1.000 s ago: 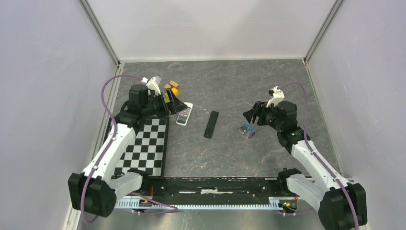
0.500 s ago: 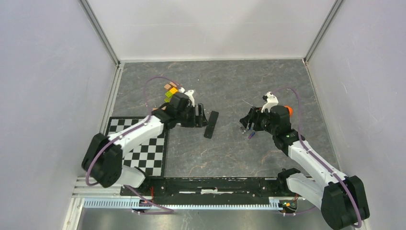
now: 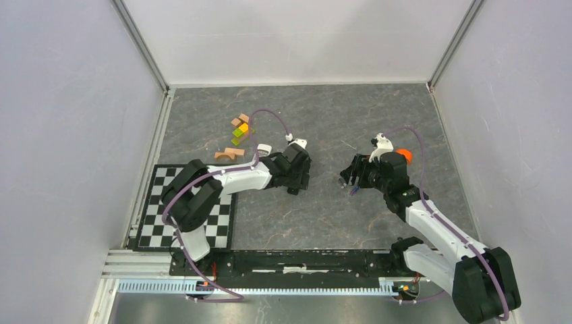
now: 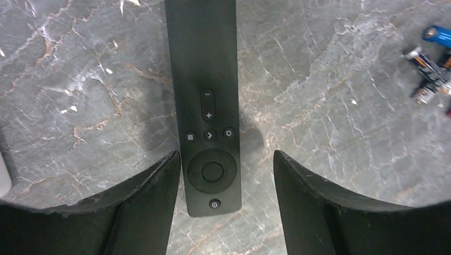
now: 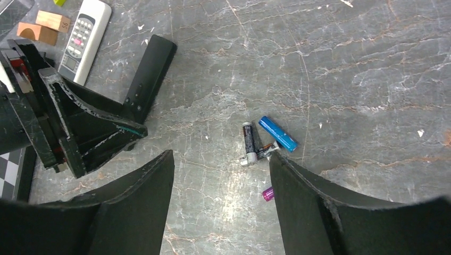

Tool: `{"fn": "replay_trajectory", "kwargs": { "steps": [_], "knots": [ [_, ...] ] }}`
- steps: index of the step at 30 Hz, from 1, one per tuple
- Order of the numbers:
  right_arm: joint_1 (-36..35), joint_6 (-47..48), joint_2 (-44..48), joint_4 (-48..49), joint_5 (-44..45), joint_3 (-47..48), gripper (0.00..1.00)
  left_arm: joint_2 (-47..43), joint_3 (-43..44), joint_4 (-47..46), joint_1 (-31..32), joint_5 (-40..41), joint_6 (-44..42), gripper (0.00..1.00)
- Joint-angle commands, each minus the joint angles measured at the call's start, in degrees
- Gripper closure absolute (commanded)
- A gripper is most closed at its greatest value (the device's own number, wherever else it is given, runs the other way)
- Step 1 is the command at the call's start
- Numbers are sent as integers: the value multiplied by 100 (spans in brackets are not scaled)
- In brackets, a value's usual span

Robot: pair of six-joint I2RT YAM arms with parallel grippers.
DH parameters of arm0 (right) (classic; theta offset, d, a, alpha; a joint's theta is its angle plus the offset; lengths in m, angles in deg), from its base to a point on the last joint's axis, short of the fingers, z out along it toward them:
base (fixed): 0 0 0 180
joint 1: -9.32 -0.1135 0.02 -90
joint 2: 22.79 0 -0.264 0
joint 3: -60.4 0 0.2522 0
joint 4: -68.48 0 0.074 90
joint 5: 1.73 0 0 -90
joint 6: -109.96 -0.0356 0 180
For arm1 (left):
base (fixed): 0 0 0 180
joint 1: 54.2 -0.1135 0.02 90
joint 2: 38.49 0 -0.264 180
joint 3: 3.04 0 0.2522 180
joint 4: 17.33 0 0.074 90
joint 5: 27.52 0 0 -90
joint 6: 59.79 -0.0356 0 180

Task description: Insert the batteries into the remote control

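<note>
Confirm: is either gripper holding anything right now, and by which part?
Nothing is held. The left gripper stands open astride the black remote at its button end, with gaps on both sides; the right gripper hangs open above the loose batteries.

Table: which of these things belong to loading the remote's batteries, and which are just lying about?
For the job: black remote control, blue battery, purple battery.
Lying about: white remote, two dark batteries, wooden blocks, orange cap, checkerboard mat.
</note>
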Motion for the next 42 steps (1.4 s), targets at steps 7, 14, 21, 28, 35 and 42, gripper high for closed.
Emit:
{"fn": "replay_trajectory", "kwargs": {
  "steps": [7, 14, 21, 28, 35, 42],
  "knots": [
    [-16, 70, 29, -3, 189, -51, 29, 567, 552, 301, 172, 888, -291, 39],
    [-11, 63, 49, 1, 197, -59, 29, 907, 748, 617, 172, 949, -250, 43],
    [-10, -16, 89, -156, 142, -9, 29, 878, 830, 660, 156, 571, -564, 81],
    [-11, -1009, -192, 1044, -918, -246, 28, 596, 700, 205, -90, -1427, -779, 93],
    [-63, -2580, -659, 2185, -1217, -534, 28, 153, 246, -718, -510, -3195, -63, 98],
    [-277, -3284, -1427, 2475, -1238, -311, 29, -86, 61, -934, -709, -3687, 263, 98]
  ]
}}
